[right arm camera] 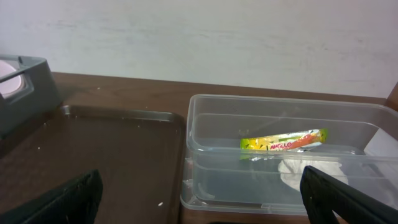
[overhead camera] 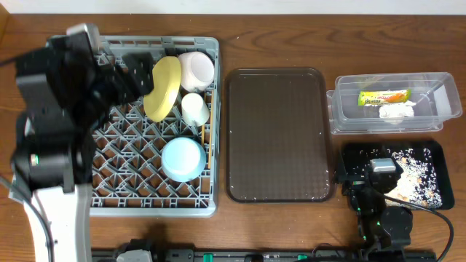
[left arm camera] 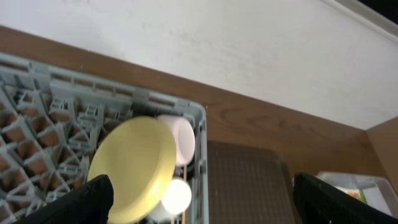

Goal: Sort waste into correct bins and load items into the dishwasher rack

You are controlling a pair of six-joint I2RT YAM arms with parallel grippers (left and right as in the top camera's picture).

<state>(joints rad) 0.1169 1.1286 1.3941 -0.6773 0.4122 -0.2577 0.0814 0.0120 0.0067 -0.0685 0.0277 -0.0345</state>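
- My left gripper is spread wide with nothing between the fingers; both dark fingertips sit at the bottom corners of my wrist view.
- It hangs over the far-left part of the grey dishwasher rack, aimed across it towards the far wall and the rack's right side.
- Just below and ahead of it, the yellow plate stands on edge among the pegs.
- The white bowl is tucked in the far right corner behind the plate, with the small pale cup just nearer.
- The light blue bowl sits upside down nearer the front, with the chopsticks along the rack's right edge.
- My left arm climbs from the near-left table edge and bends over the rack.
- My right gripper is also wide apart and empty.
- It sits low over the left end of the black tray, pointing at the clear tub.
- Rice scraps lie scattered in the black tray.
- The snack wrapper and the crumpled tissue lie inside the tub.
- My right arm is folded close at the near edge.
- The brown tray lies between the rack and the bins.
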